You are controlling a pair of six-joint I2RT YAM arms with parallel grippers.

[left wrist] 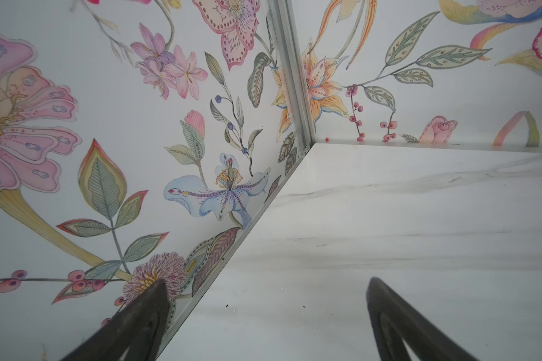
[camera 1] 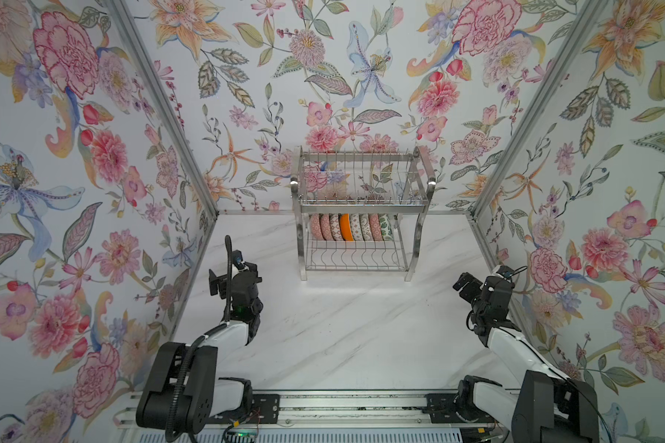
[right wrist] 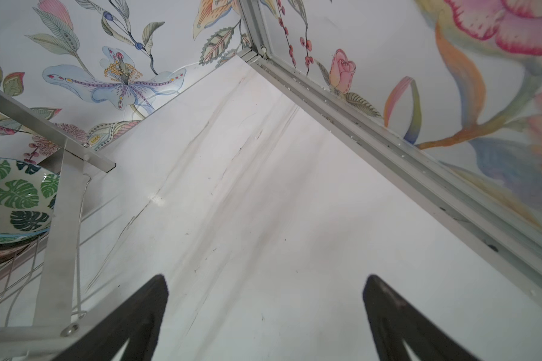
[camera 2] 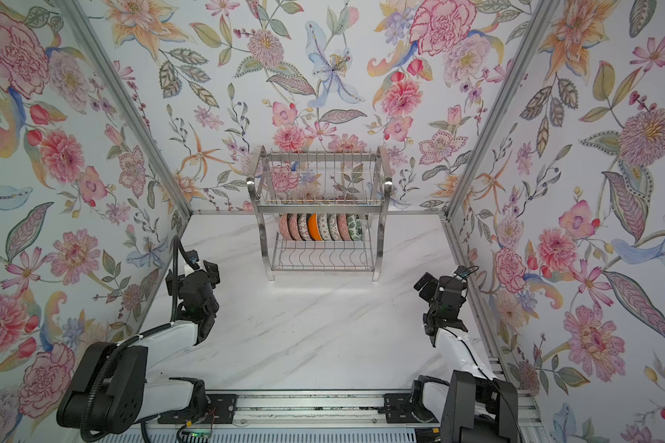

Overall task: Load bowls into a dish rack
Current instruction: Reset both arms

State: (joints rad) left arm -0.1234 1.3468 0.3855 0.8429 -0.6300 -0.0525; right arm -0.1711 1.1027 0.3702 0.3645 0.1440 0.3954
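The dish rack stands at the back of the table, shown in both top views. Several bowls stand on edge in a tight row in its lower tier, one with an orange outside. My left gripper hovers open and holds nothing, left of the rack near the wall. My right gripper is open with nothing in it, right of the rack. The right wrist view shows a green leaf bowl behind the rack's leg.
The white marble tabletop lies between the arms and the rack. Floral walls with aluminium corner posts enclose the cell on three sides. A metal rail carrying both arm bases runs along the front edge.
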